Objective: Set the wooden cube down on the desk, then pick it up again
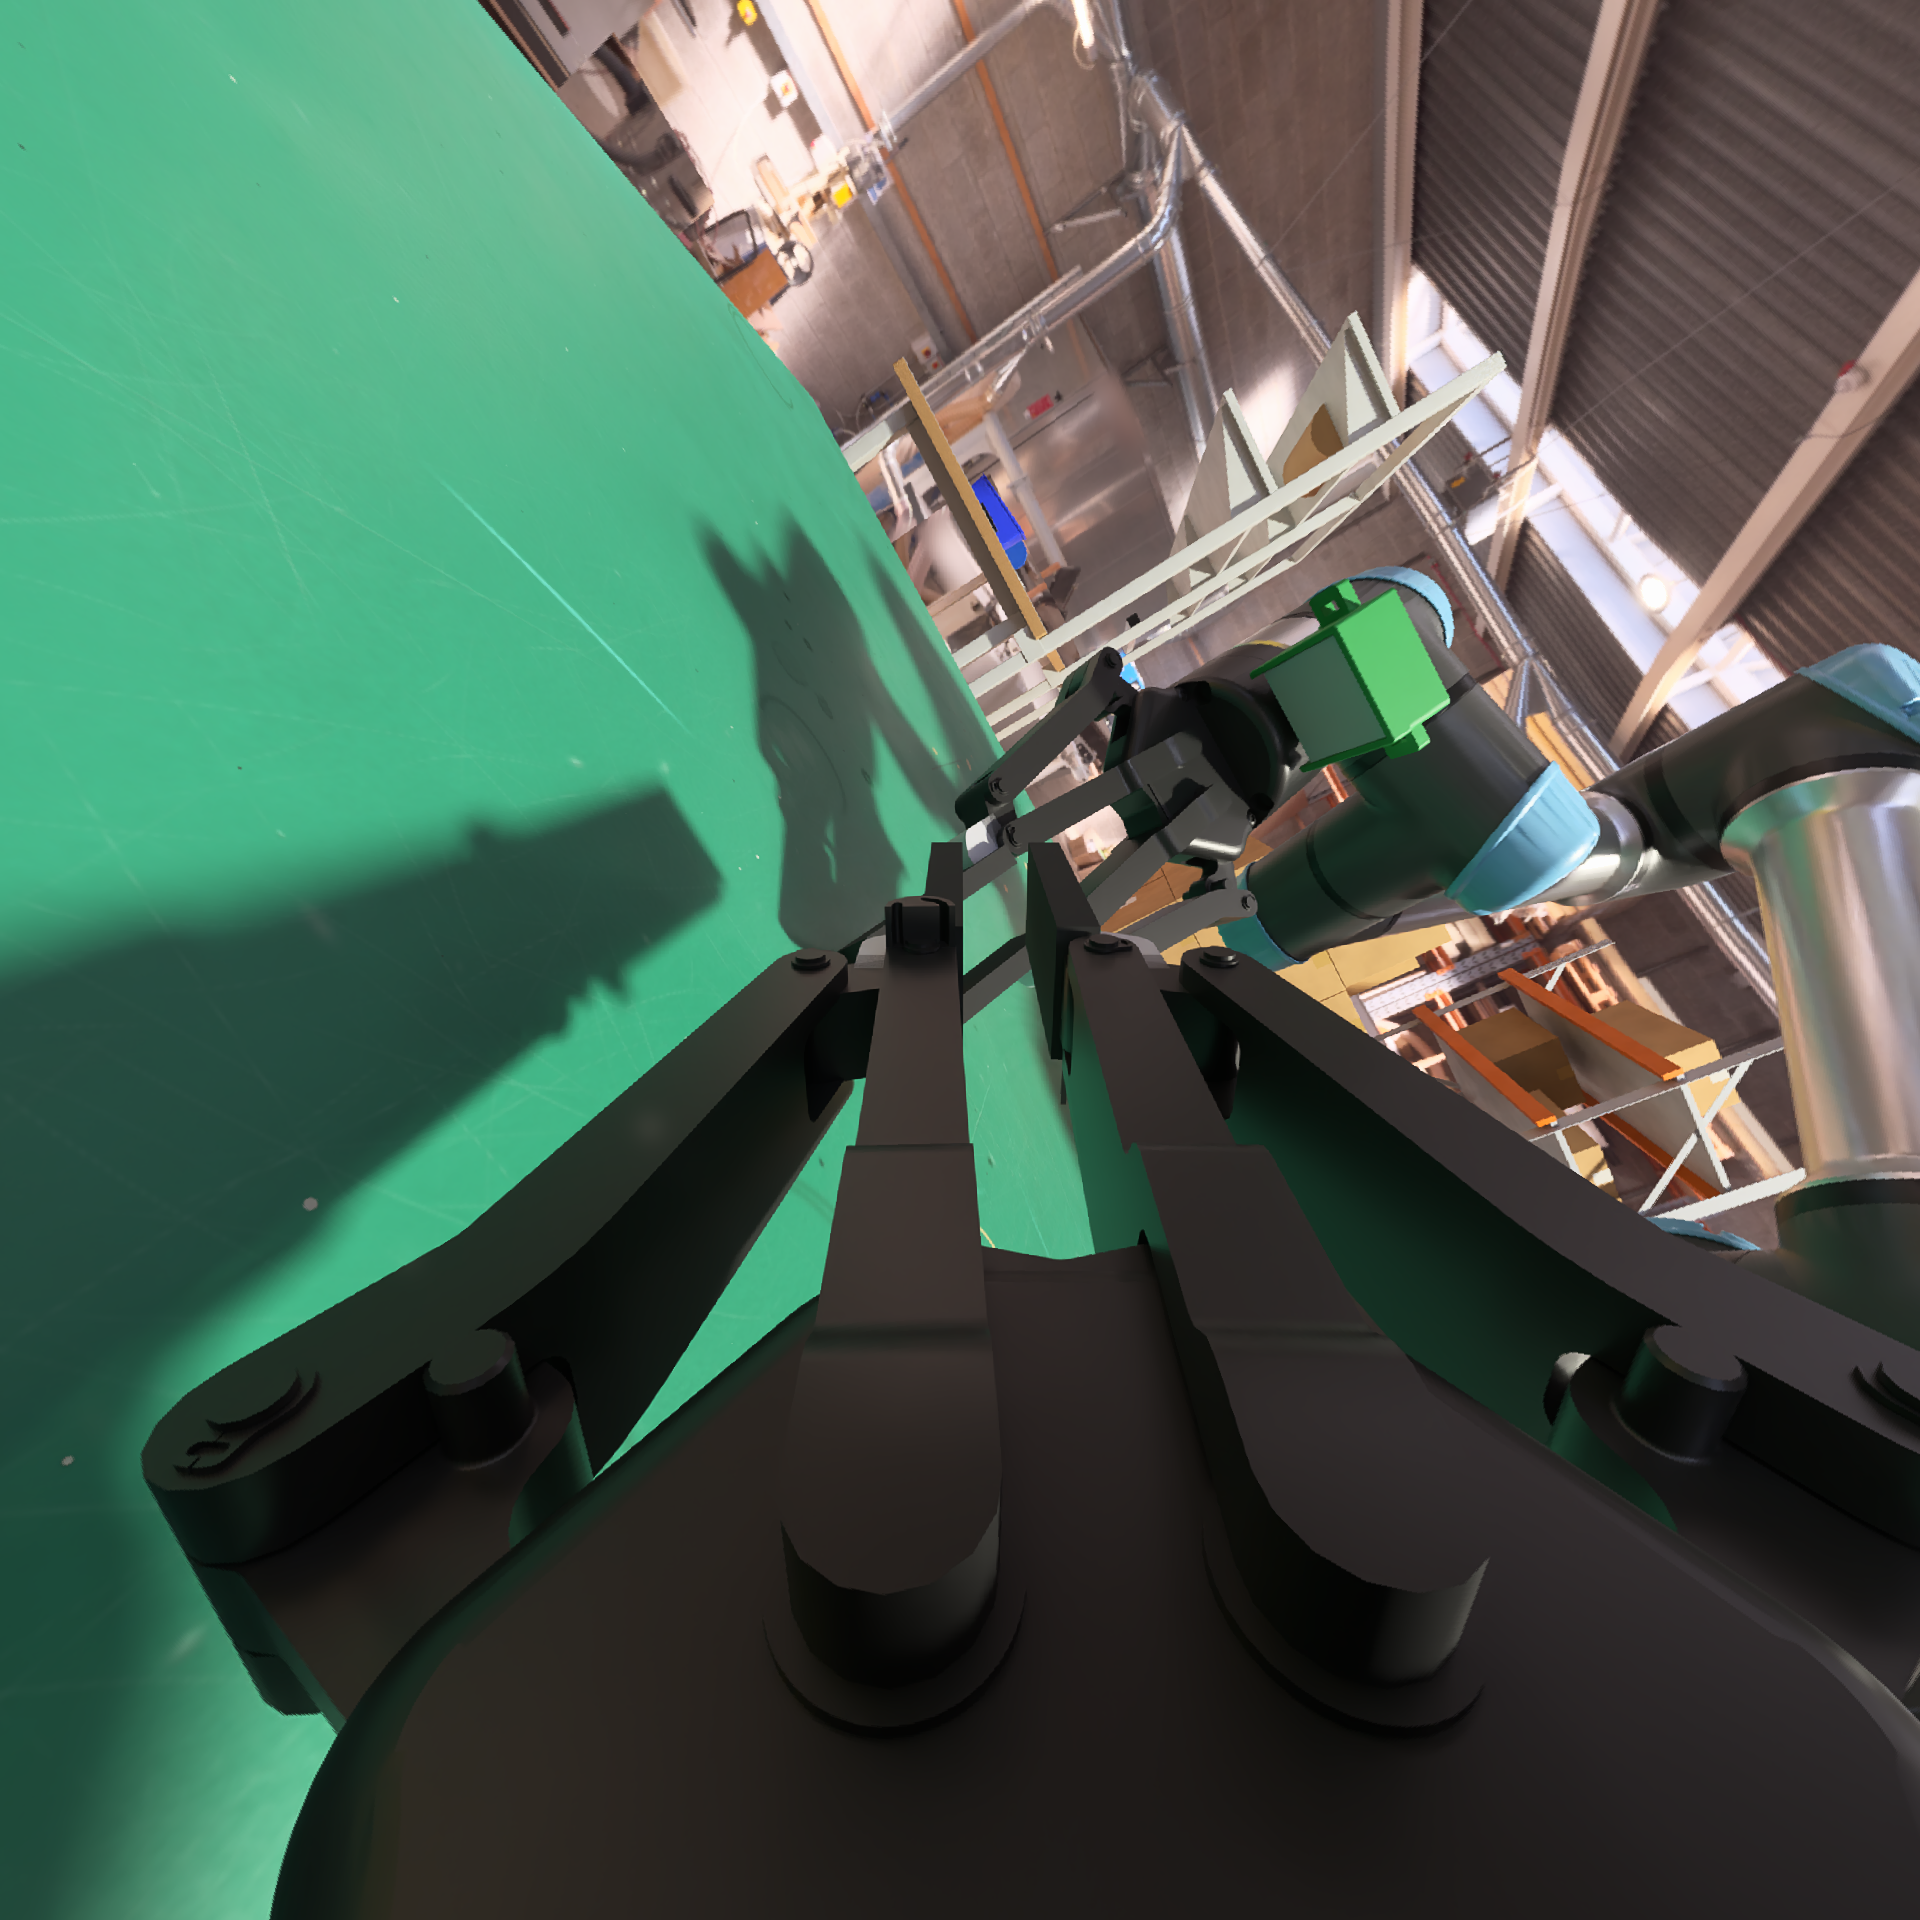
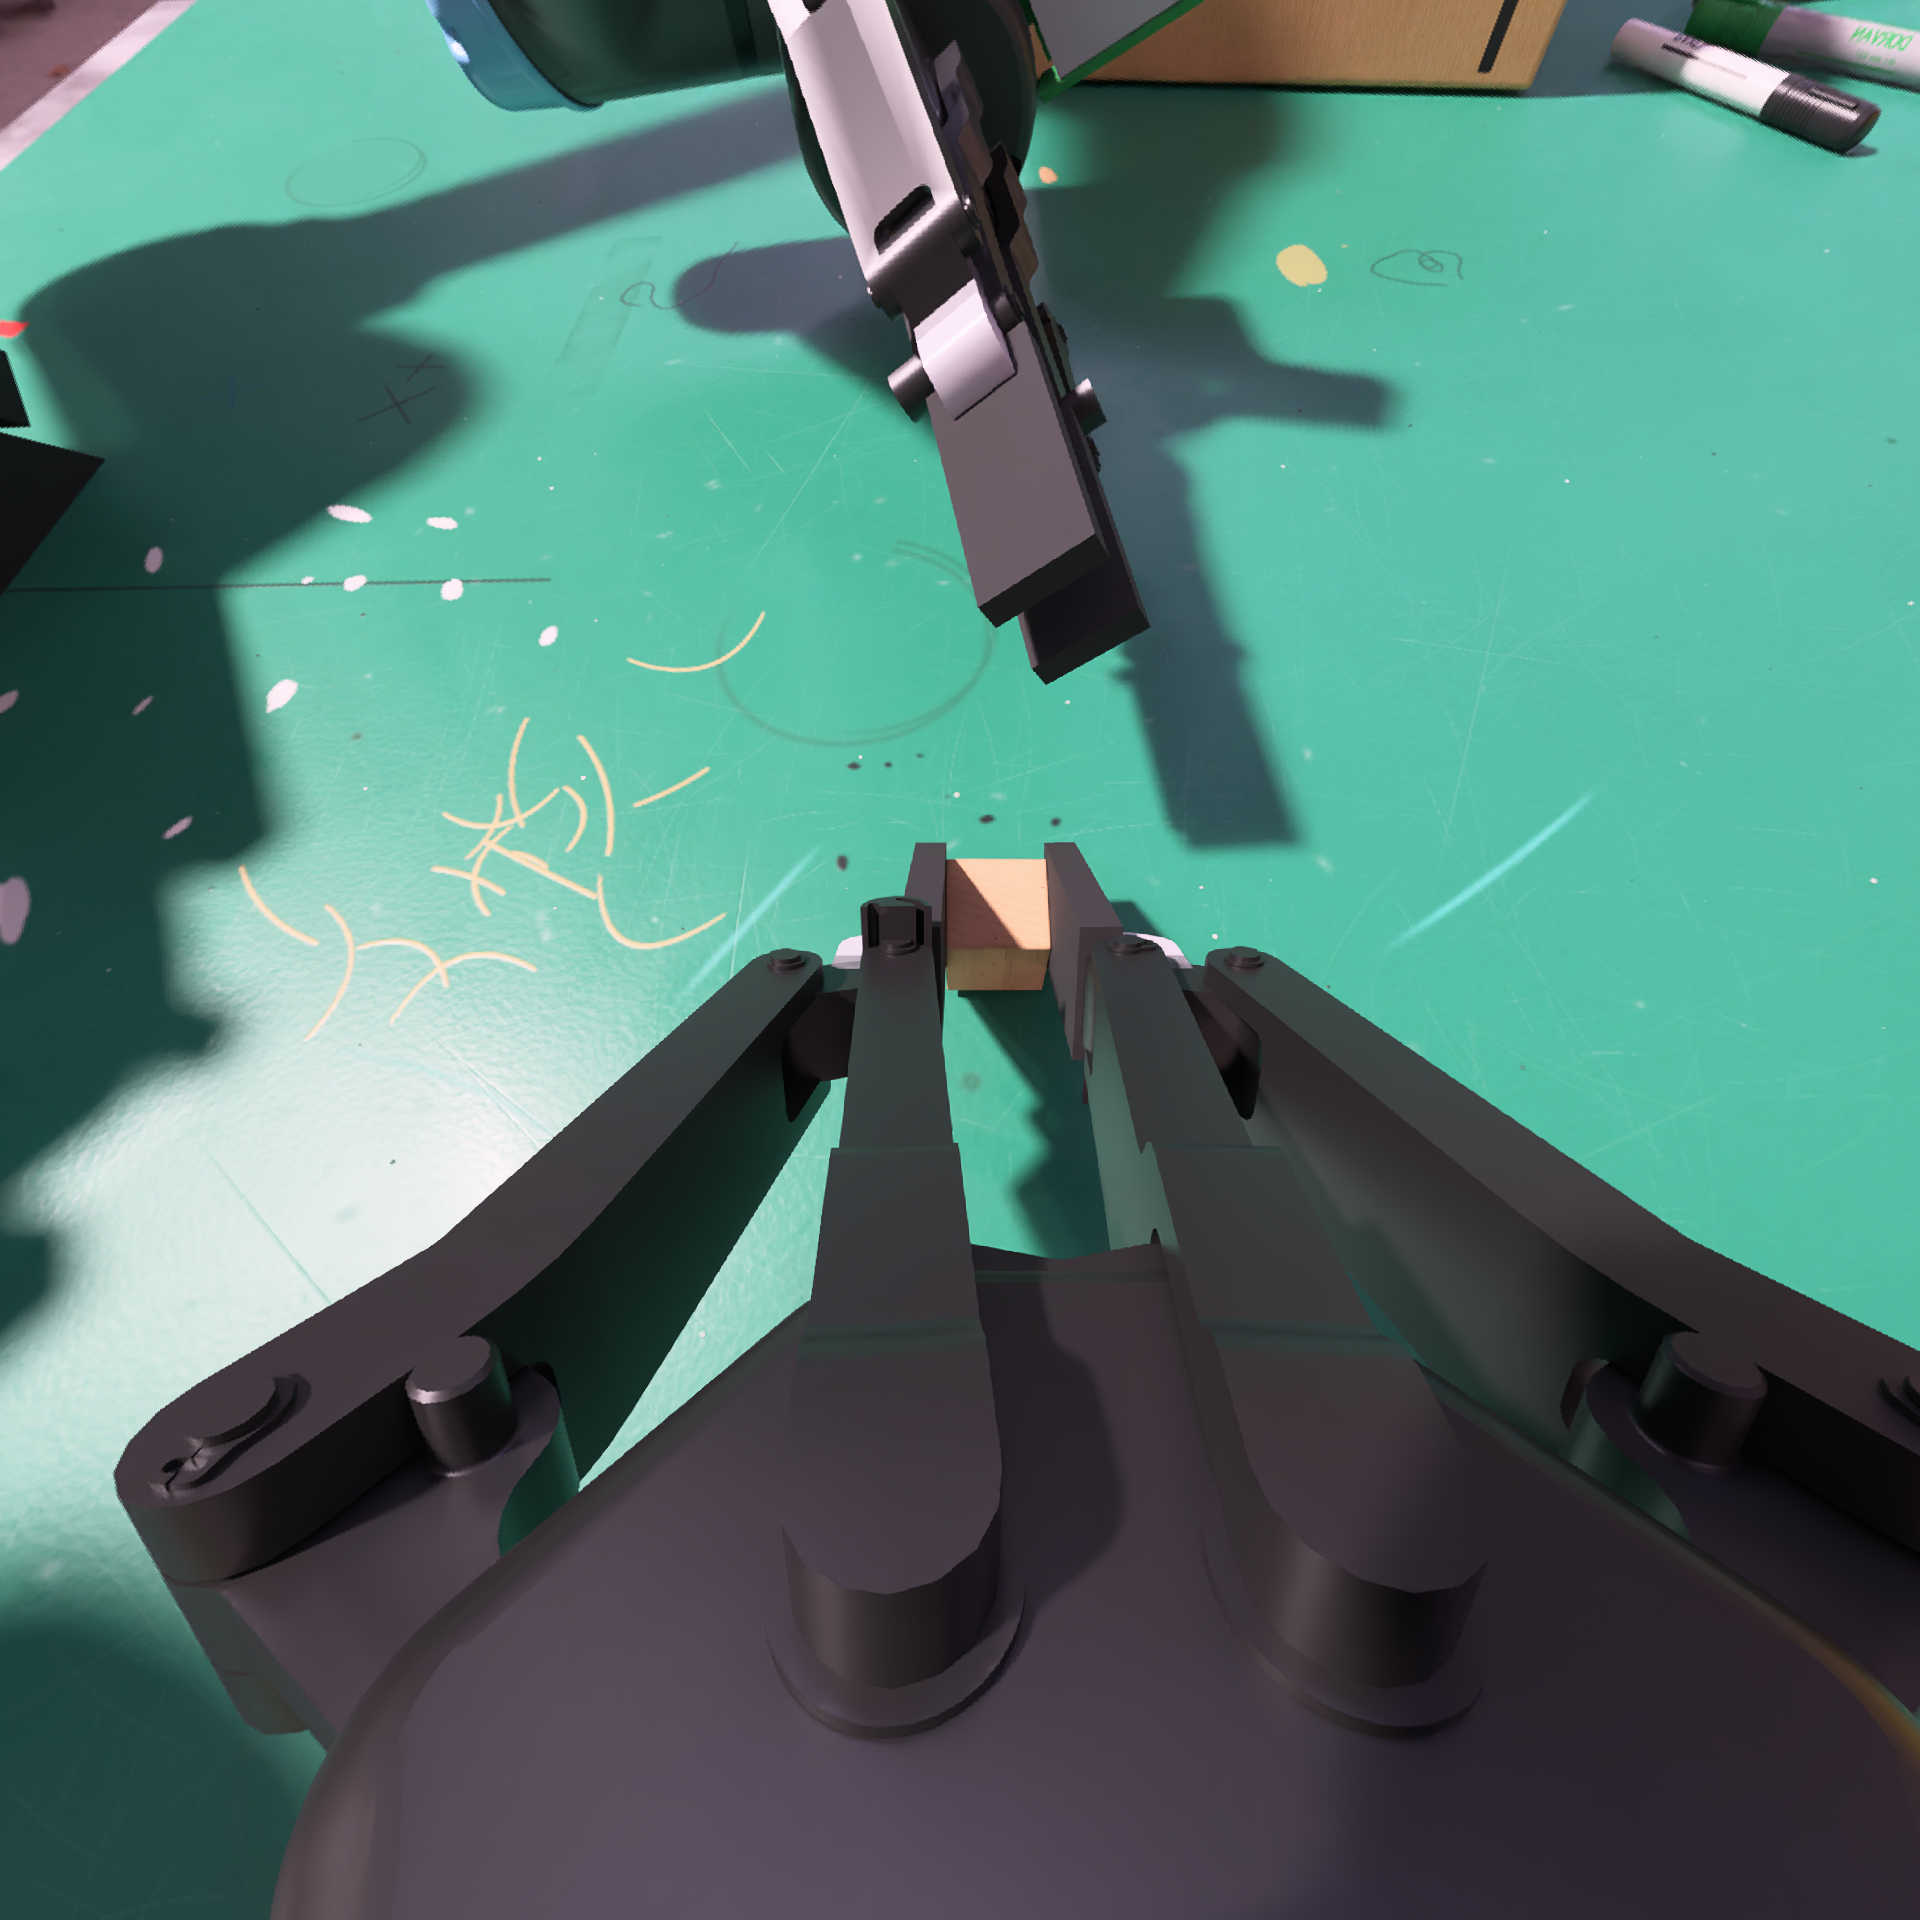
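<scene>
On the scratched green worktop, seen from the right wrist view, pale yellow scribbles and white paint flecks mark the left side, partly under dark arm shadows. Toward the middle, the right hand has its two dark fingers closed on the small light wooden cube, one pad pressed to each side face; whether the cube's underside touches the worktop or sits just above it cannot be told. Beyond it the left hand hangs tilted over the surface, seen edge-on, its fingertips apart from the cube. At the far right edge a tan cardboard box stands on the worktop, its contents out of sight, and just beside it lie two white marker pens with dark caps.

From the left wrist view, the left hand shows its fingers drawn close, a narrow gap between the tips and nothing in them. Farther right, the right hand reaches down to the worktop edge, with a bright green block-shaped mount on its wrist.
</scene>
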